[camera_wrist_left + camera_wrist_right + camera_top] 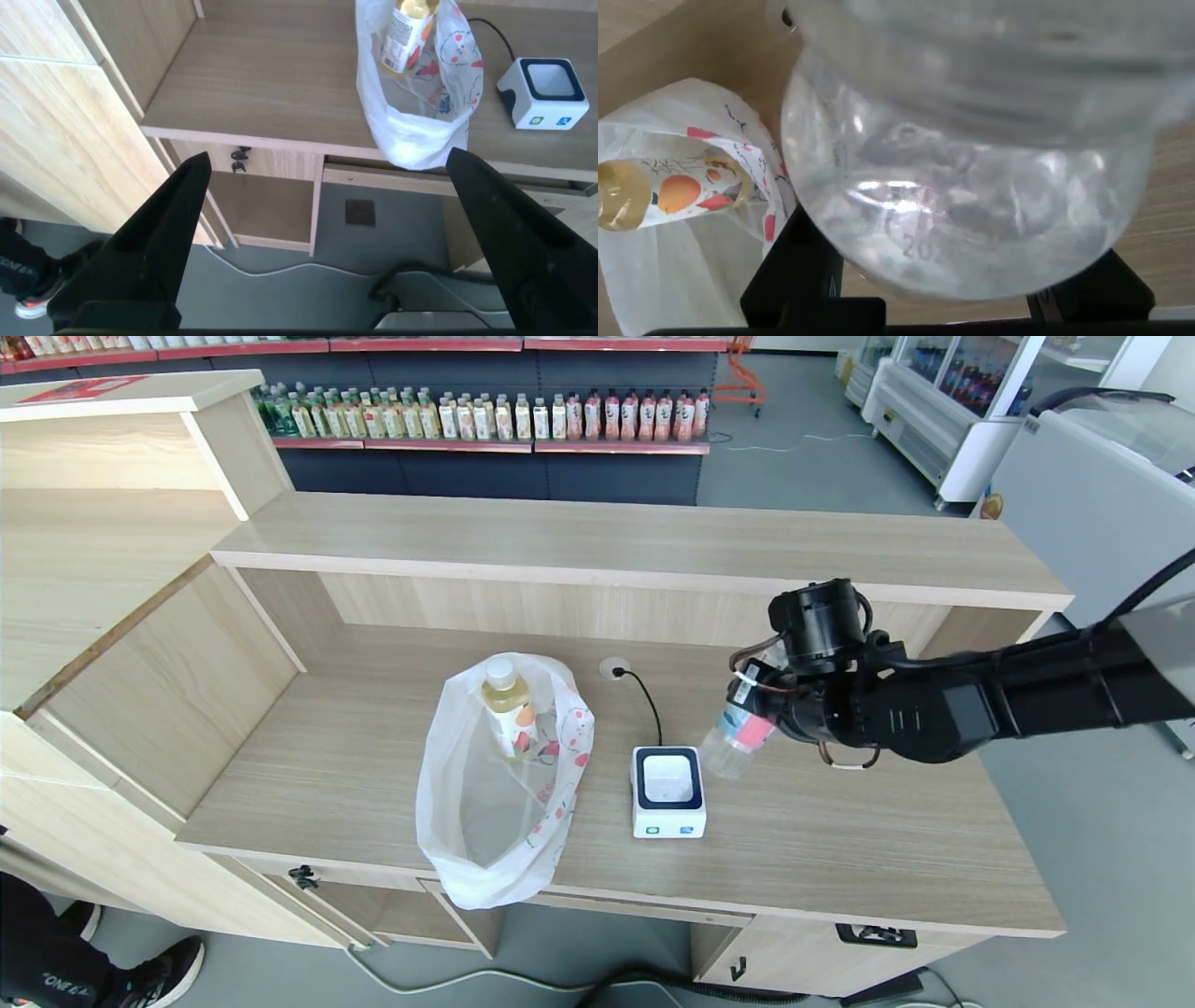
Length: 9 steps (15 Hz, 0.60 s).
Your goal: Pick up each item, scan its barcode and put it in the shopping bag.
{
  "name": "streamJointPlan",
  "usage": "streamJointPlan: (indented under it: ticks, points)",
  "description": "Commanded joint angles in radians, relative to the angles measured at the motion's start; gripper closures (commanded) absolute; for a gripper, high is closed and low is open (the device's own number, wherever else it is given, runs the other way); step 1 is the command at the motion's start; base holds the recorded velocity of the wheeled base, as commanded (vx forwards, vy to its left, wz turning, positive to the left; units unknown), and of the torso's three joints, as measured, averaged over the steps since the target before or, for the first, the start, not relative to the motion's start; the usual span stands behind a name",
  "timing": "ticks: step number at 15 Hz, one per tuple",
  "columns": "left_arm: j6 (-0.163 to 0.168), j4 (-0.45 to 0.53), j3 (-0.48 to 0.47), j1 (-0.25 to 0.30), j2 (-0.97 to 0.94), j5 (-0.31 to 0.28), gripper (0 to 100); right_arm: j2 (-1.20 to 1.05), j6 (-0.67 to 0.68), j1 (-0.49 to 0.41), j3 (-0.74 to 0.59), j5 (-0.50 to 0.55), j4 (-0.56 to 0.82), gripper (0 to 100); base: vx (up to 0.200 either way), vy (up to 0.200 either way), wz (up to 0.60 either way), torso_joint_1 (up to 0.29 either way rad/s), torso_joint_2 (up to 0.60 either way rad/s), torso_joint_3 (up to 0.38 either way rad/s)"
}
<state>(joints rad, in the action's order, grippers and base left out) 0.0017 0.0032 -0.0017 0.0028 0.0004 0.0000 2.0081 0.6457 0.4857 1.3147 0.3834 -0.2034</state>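
Right claw (747,709) clamped around a clear bottle (733,745), holding it tilted in the air just to the right of the scanner (668,791)

The bottle hangs base-down over the bench (840,840) toward its right half, clear of the wood and not yet over the scanner's window, so this looks like the scanning step for this item. The next move probably calls for bringing the pink label square to that window, then carrying the bottle across the scanner to the shopping bag (485,821), which lies open at the front edge left of centre with a yellow drink bottle (509,709) already inside. The bag's mouth is slack and could catch the base. The left claw (327,163) hangs off the front edge near the left corner, spread wide and gripping nothing
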Motion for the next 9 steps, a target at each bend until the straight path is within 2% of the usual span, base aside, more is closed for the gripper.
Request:
streamJointPlan:
  ticks: [1, 3, 5, 9]
  points:
    - [0.0, 0.0, 0.0, 0.0, 0.0, 0.0, 0, -0.129, -0.13, 0.002, -0.187, 0.011, -0.14, 100, 0.0, 0.0, 0.0, 0.0, 0.0, 0.0]
    - [0.0, 0.0, 0.0, 0.0, 0.0, 0.0, 0, -0.149, -0.189, 0.037, -0.264, 0.011, -0.215, 100, 0.0, 0.0, 0.0, 0.0, 0.0, 0.0]
    - [0.0, 0.0, 0.0, 0.0, 0.0, 0.0, 0, -0.158, -0.205, 0.063, -0.281, 0.012, -0.231, 100, 0.0, 0.0, 0.0, 0.0, 0.0, 0.0]
    - [0.0, 0.0, 0.0, 0.0, 0.0, 0.0, 0, -0.166, -0.21, 0.074, -0.281, 0.009, -0.231, 100, 0.0, 0.2, 0.0, 0.002, 0.0, 0.001]
